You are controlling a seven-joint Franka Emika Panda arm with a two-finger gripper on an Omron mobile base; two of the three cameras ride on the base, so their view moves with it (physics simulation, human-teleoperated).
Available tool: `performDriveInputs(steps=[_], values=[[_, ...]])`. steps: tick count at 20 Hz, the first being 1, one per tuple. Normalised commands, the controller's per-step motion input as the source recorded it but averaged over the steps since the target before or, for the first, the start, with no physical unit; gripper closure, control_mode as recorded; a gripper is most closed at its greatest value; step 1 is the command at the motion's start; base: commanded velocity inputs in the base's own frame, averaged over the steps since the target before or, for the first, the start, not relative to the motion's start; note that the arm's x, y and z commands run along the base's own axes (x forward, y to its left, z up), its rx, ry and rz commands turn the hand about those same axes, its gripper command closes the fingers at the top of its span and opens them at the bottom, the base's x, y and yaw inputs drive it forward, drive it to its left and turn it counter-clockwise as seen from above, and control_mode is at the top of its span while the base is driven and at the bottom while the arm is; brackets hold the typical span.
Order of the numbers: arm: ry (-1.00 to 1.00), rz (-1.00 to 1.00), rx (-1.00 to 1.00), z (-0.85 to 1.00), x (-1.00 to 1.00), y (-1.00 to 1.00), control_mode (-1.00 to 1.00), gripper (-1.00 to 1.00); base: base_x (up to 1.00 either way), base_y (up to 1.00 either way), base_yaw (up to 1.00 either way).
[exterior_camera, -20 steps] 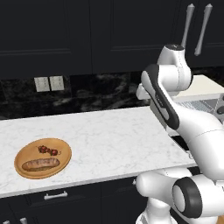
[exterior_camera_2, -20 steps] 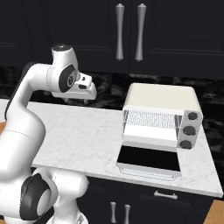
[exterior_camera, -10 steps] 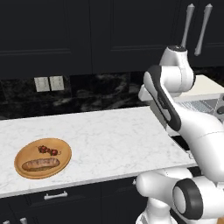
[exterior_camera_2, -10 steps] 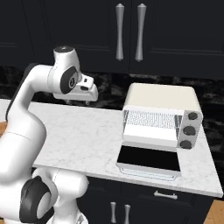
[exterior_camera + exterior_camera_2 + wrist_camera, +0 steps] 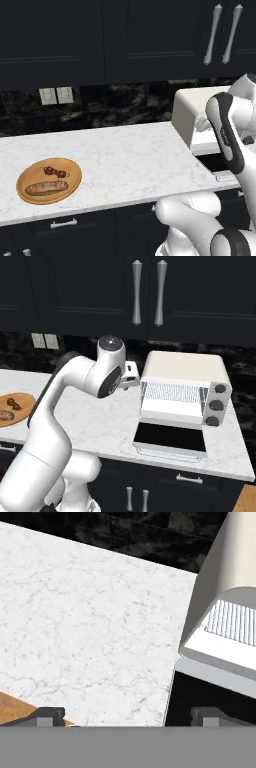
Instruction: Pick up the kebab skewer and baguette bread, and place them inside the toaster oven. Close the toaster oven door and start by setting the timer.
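On the wooden plate [image 5: 49, 181]: baguette bread [image 5: 46, 188] at the front, kebab skewer [image 5: 55, 172] just behind it. Toaster oven [image 5: 183, 390] with wire rack bare, toaster oven door [image 5: 171, 438] dropped flat onto the counter [image 5: 125, 165]. Gripper [image 5: 127, 717] spread wide and holding nothing, up over the counter beside the oven, well apart from plate and food

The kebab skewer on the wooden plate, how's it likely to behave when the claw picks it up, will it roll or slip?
The thin kebab skewer with dark red meat chunks looks small and probably light. Its lumpy chunks likely keep it from rolling far on the round wooden plate, but a pinch on the thin stick may slip or pivot. The golden-brown baguette lies close beside it, so a nudge seems possible.
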Motion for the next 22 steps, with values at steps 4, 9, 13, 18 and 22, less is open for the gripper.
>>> performDriveInputs(steps=[4,9,13,18,22], values=[[-0.23,0.25,0.0,-0.42,-0.06,-1.0,-1.0,-1.0,0.0,0.0,0.0],[-0.29,0.09,0.07,-0.22,0.31,-0.76,-1.0,-1.0,0.0,0.0,0.0],[-0.35,0.05,0.07,-0.37,0.3,-0.69,-1.0,-1.0,0.0,0.0,0.0],[-0.35,0.03,0.05,-0.29,0.32,-0.57,-1.0,-1.0,0.0,0.0,0.0],[-0.1,0.0,0.02,-0.2,0.47,-0.5,-1.0,-1.0,0.0,0.0,0.0]])
